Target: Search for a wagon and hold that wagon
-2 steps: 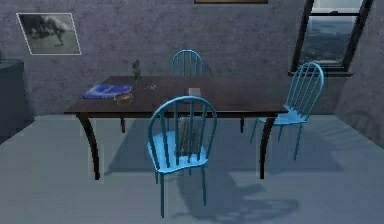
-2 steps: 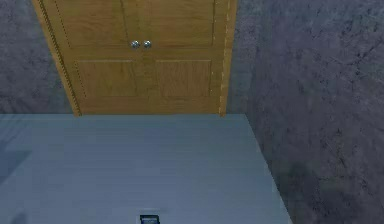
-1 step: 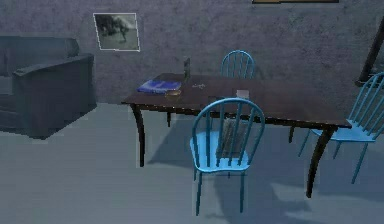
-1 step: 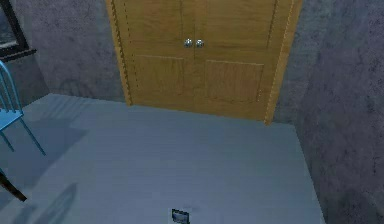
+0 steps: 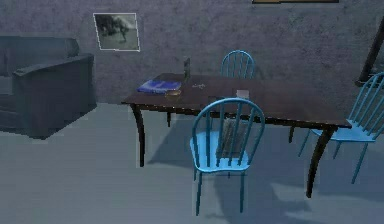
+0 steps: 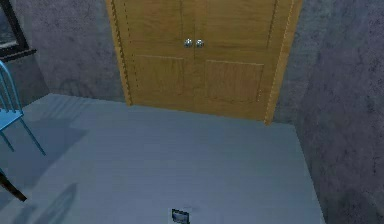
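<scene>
A dark wooden table (image 5: 290, 108) stands ahead in the forward view. On its left end lies a flat blue thing like a book (image 5: 157, 86), with a thin upright dark thing (image 5: 186, 70) beside it. Near the table's middle sits a small pale thing (image 5: 242, 93). None of these has the shape of a wagon. In the arm side view, a small pale square with dark marks (image 6: 180, 214) sits low by the bottom edge.
Blue spindle-back chairs stand at the table's near side (image 5: 226, 140), far side (image 5: 238, 64) and right (image 5: 366, 112). A dark sofa (image 5: 40, 80) is at the left, under a wall picture (image 5: 116, 30). The arm side view has wooden double doors (image 6: 205, 55), open grey floor and a blue chair (image 6: 10, 110).
</scene>
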You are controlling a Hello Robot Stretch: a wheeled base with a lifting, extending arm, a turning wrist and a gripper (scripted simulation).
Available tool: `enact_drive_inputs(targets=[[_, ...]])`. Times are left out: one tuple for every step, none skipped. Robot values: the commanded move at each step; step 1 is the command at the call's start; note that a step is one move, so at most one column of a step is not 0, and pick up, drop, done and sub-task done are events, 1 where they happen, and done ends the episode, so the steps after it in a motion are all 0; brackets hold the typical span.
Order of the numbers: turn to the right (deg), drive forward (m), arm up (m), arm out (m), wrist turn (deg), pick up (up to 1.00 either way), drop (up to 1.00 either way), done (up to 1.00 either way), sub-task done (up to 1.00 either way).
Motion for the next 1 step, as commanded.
enact_drive_inputs(targets=[[0.0, 0.0, 0.0, 0.5, 0.0, 0.0, 0.0, 0.0, 0.0]])
